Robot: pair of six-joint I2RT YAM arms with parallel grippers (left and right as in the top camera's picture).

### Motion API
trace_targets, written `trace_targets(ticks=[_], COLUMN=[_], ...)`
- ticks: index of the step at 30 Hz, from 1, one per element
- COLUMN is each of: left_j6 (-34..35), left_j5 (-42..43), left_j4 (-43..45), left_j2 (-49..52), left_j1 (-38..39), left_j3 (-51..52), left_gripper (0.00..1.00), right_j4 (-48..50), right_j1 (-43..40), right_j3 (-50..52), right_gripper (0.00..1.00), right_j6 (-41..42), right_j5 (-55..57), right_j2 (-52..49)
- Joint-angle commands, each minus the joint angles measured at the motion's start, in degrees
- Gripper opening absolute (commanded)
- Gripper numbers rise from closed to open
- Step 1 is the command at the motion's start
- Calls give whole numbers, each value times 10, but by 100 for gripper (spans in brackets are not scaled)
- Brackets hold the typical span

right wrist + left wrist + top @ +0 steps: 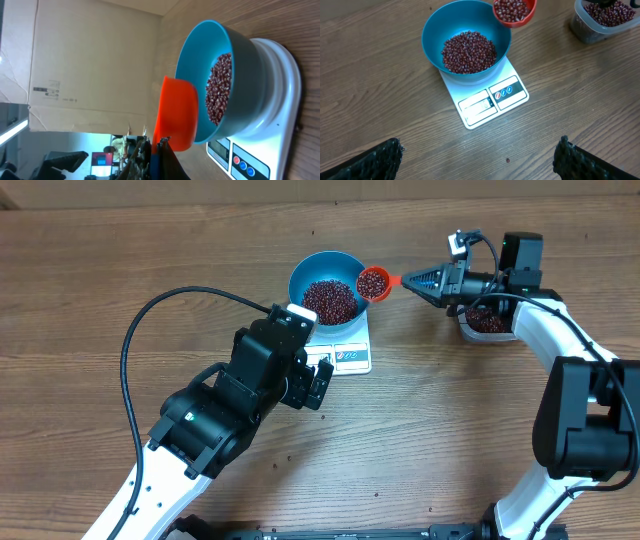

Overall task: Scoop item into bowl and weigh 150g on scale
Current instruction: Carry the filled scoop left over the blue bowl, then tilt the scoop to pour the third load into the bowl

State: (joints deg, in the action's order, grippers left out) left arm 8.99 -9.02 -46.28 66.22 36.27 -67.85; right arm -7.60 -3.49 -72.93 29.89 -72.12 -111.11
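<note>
dosing step: right fingers (428,279) clenched on bean-loaded scoop (373,283) at the rim of the bowl (297,280), which sits on the scale (350,358). left fingers (375,160) released, empty. next: tip gently, watch display (476,106).

Looks like robot lab or workshop: wood-grain table (80,270), cardboard backdrop (95,60), lit screen (102,160) in background.

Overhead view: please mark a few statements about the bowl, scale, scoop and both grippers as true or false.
1. The blue bowl stands on the scale. True.
2. The bowl is empty. False: beans lie heaped in it.
3. The right gripper holds an orange scoop loaded with beans at the bowl's rim. True.
4. The left gripper is shut on the bowl. False: it is open, holds nothing and is apart from the bowl.
</note>
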Motion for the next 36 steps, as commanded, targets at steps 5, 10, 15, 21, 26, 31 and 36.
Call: trace_targets(ticks=[5,10,15,21,26,31,36], left_j6=[4,4,4,4,4,4,4], left_j5=[-3,-3,-3,-3,-3,-3,-3], left_j4=[0,0,0,0,0,0,0], left_j2=[-10,-10,-10,-10,-10,-10,-10], left_j1=[-3,-3,-3,-3,-3,-3,-3], left_j3=[-2,-2,-2,-2,-2,-2,-2], left_gripper=[99,100,100,100,100,100,100], right_j4=[50,103,121,121,120,120,120], right_j1=[52,76,84,89,90,90,92], right_j3=[0,0,0,0,0,0,0], right_gripper=[4,4,4,4,4,4,4], right_j6=[4,3,0,-110,-190,-275,-351], right_j5=[52,86,125,141,141,140,140], right_j2=[-2,-2,-2,-2,-2,-2,-2])
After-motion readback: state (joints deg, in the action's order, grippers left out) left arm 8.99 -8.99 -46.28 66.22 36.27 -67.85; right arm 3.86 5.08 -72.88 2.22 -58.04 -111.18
